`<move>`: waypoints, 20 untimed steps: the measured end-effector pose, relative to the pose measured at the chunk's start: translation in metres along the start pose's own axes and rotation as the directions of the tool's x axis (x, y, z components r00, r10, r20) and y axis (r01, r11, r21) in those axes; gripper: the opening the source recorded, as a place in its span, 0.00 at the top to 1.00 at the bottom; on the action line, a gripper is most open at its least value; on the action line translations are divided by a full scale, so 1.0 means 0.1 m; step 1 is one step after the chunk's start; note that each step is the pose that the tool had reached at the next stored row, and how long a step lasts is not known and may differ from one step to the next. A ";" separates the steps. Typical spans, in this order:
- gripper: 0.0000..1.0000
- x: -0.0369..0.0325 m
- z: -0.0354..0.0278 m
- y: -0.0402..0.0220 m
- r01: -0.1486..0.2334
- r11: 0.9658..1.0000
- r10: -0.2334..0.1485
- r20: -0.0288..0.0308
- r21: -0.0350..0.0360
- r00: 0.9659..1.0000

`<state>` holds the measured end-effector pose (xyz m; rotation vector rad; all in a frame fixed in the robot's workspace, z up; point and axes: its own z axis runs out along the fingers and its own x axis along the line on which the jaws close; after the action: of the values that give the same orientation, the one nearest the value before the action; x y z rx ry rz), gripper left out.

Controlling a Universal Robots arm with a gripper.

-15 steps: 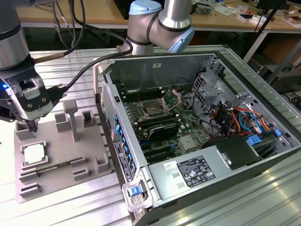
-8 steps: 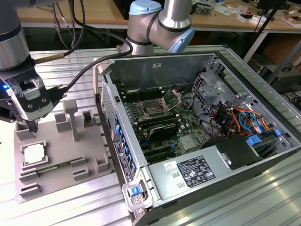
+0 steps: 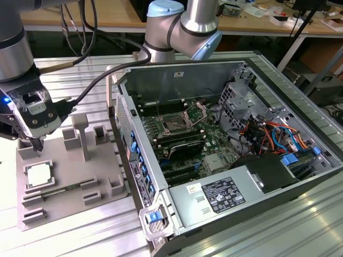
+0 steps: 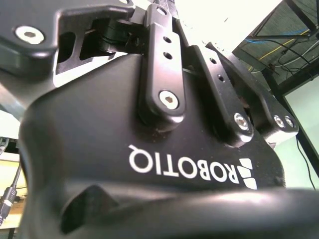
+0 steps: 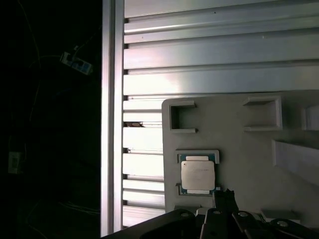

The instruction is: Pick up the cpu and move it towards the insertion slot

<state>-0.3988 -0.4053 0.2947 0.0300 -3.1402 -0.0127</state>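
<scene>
Bench [image 3: 96,235] is carrying an open computer case [image 3: 252,134], the insertion slot [image 3: 174,124] inside. Well apart, toward the exterior view's left, a grey fixture [image 3: 69,176] is cradling the cpu [image 3: 38,174]. The gripper [image 3: 37,145] is hovering just beside the cpu's far edge, fingers [image 5: 220,199] seemingly pressed together and holding nothing.
</scene>
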 end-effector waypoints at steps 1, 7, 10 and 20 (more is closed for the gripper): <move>0.89 0.000 0.002 0.000 0.000 1.000 0.000 0.000 0.000 1.000; 0.89 0.000 0.021 0.000 0.000 1.000 0.000 0.000 0.000 1.000; 0.89 0.000 0.027 0.000 0.000 1.000 0.000 0.000 0.000 1.000; 0.89 0.000 0.048 0.000 0.000 1.000 0.000 0.000 0.000 1.000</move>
<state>-0.3988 -0.4053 0.2900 0.0300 -3.1403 -0.0127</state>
